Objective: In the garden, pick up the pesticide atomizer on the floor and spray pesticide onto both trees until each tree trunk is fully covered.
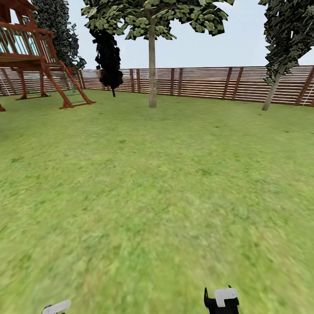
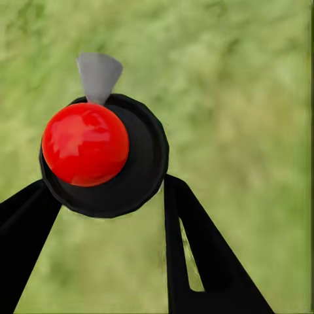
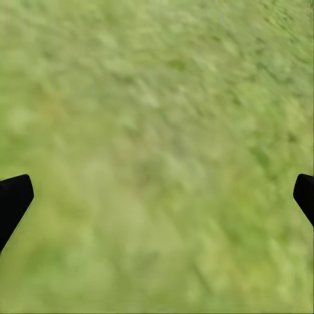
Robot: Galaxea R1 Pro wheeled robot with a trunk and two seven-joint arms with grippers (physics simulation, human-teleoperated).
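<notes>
the lawn [image 1: 157, 196] filled most of the frame, the slat fence [image 1: 205, 83] ran across the top, and a pale tree trunk [image 1: 152, 65] stood at upper centre. a wooden play tower [image 1: 35, 56] sat upper left. the left gripper [image 2: 104, 196] clamped the pesticide atomizer [image 2: 85, 144], red top up. the right gripper [image 3: 157, 196] was spread wide over grass.

A lawn [image 1: 157, 196] stretches ahead of me to a fence [image 1: 205, 83] across the back. One tree trunk [image 1: 152, 69] stands ahead, before the fence; a second tree [image 1: 279, 65] leans far right. A play tower [image 1: 35, 56] sits at the far left, a conifer [image 1: 108, 56] between it and the trunk.
</notes>
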